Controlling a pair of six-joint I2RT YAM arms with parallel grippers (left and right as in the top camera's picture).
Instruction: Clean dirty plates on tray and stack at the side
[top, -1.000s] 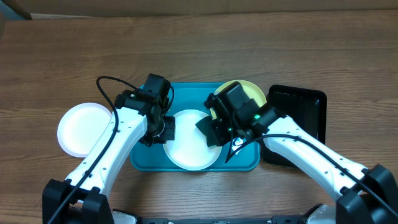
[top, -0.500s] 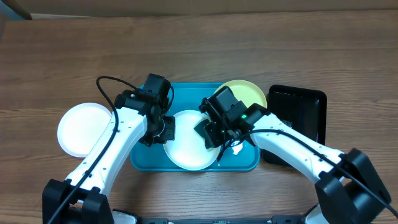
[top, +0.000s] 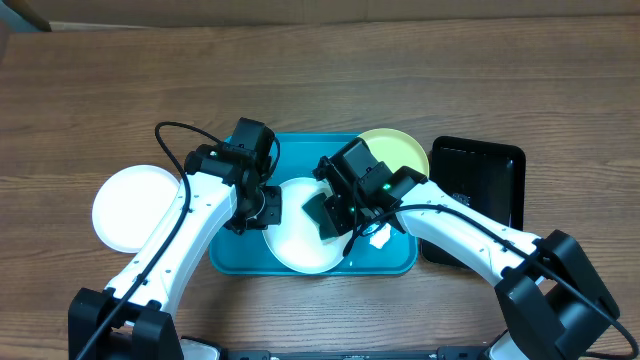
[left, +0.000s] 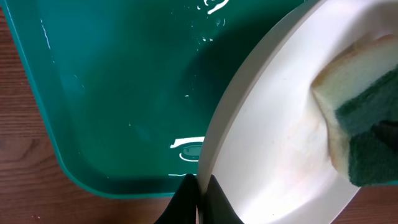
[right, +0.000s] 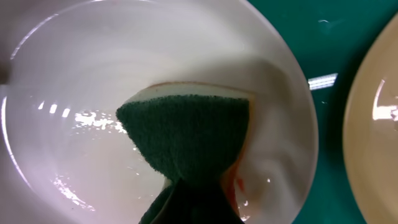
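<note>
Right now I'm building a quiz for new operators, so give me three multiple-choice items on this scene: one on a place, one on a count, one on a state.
1. Where is the off-tray white plate relative to the blue tray? A) to its right B) beyond it C) to its left
2. How many plates show? A) two B) three C) four
3. What does the right gripper hold? A) a sponge B) nothing C) a plate's rim
Answers: 1 C, the overhead view shows it left of the tray. 2 B, two white ones and one yellow-green plate. 3 A, its fingers pinch the green sponge, which rests on the tray's white plate.
</note>
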